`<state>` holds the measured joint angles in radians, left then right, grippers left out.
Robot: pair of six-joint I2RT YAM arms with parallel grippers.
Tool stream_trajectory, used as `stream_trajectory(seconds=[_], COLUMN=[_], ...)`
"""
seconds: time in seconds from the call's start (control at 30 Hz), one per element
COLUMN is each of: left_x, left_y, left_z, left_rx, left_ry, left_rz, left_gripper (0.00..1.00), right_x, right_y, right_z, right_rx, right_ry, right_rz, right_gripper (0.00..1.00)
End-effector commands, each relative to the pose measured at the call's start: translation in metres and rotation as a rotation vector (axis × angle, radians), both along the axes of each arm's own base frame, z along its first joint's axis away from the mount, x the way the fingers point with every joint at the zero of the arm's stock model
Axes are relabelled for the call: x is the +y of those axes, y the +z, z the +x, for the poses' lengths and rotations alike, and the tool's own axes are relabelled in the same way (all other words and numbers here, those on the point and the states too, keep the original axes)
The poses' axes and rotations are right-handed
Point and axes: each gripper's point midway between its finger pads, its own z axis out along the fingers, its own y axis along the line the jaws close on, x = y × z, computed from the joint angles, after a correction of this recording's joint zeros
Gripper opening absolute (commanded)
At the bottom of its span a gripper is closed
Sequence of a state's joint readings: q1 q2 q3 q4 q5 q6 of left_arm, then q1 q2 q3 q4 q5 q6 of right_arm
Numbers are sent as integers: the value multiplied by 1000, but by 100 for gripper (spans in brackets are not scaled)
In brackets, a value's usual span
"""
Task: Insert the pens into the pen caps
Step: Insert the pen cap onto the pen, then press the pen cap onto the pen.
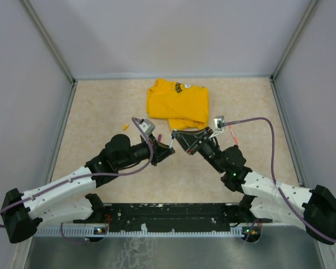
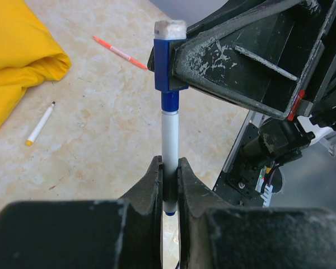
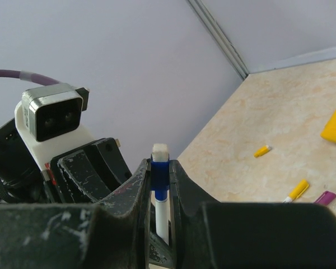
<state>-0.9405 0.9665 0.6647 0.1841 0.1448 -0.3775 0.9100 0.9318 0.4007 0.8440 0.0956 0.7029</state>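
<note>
Both arms stretch forward and angle inward, so the left gripper [image 2: 169, 166] and right gripper [image 3: 160, 166] meet nearly tip to tip, each with jaws pinched almost together.

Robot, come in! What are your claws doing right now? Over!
Left claw shut on blue pen. Right claw shut on blue cap. Pen tip in cap's mouth, midair. Yellow shirt well aside.

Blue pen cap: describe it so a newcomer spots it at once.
Just in front of the yellow T-shirt, above the table's middle, the right gripper pinches the blue cap, a white pen's end inside it. The yellow cap lies loose on the table.
</note>
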Motion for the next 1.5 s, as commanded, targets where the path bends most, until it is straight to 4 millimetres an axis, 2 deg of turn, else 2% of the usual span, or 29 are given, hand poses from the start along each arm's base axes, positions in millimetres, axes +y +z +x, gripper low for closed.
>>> stream_trajectory(seconds=[0.0, 0.23, 0.57, 0.73, 0.83, 0.97, 1.13, 1.27, 1.47], left_x=[-3, -6, -6, -5, -4, -6, -8, -12, -16], left_y=[74, 71, 66, 65, 62, 58, 54, 52, 47], left_z=[8, 5, 5, 4, 3, 2, 0, -4, -7], left_rx=[-142, -133, -124, -124, -119, -115, -111, -111, -102], left_ry=[24, 7, 2, 5, 2, -12, -27, -60, -94], left_rz=[-177, -181, -167, -167, -163, -150, -142, -135, -123], left_gripper=[0, 0, 0, 0, 0, 0, 0, 0, 0], right_x=[15, 12, -1, -13, -23, -36, -46, -45, -30], right_y=[6, 17, 23, 29, 35, 47, 76, 87, 92], right_z=[-16, -18, -17, -15, -13, -9, -7, 0, 11], right_rx=[-33, -52, -60, -70, -76, -65, -75, -33, 27], right_ry=[103, 97, 51, 0, -48, -109, -146, -170, -162], right_rz=[-59, -59, -65, -72, -95, -104, -52, -38, -92], right_gripper=[7, 17, 30, 33, 39, 46, 59, 62, 61])
